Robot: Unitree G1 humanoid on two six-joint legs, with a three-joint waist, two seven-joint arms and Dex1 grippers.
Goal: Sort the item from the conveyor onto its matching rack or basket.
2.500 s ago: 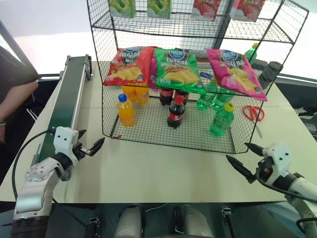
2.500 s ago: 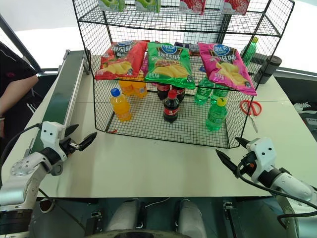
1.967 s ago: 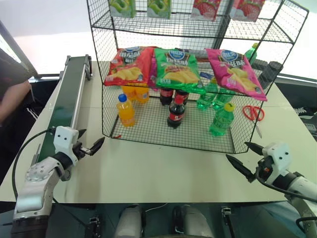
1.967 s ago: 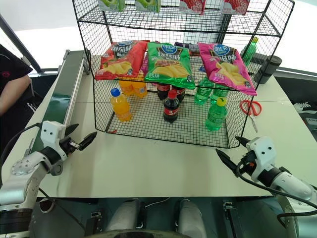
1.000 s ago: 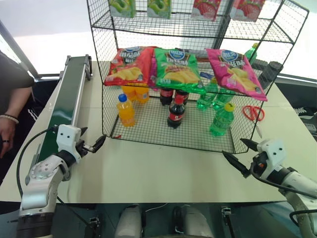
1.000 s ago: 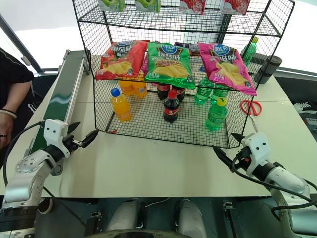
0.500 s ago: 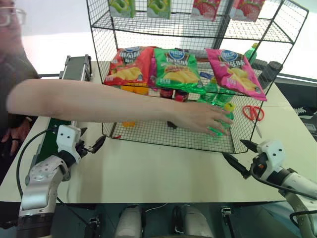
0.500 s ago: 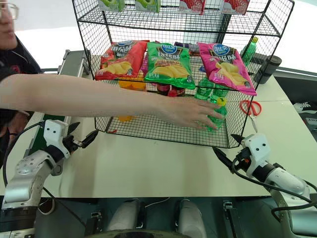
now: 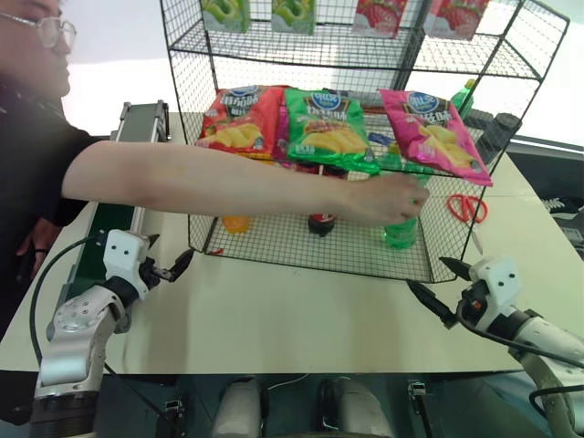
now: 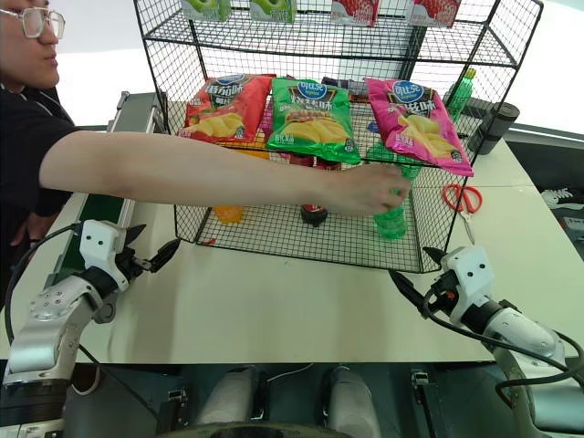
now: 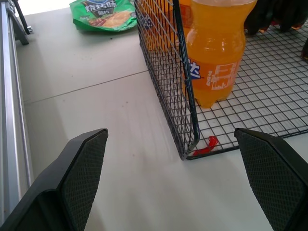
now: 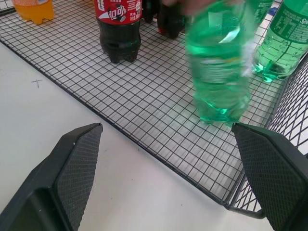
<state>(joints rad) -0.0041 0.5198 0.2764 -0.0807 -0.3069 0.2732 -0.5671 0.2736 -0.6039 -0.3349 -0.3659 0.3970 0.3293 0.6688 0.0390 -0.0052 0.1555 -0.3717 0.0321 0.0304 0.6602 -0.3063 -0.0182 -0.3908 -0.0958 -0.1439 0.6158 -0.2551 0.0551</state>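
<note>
Black-fingered left end effector (image 9: pixel 165 270) and right end effector (image 9: pixel 438 286) hover spread and empty over the desk (image 9: pixel 274 310). A person's hand (image 9: pixel 383 198) grips the green bottle (image 12: pixel 219 72) on the rack (image 9: pixel 310 246) floor, right side, likely pulling it for the conveyor (image 9: pixel 114 214).

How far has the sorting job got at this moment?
Nothing sorted by the robot yet. Both its hands, left hand and right hand, hang open and empty over the table. A person's hand grips the green bottle inside the rack. Left: bottle onto conveyor, then pick and shelve.
</note>
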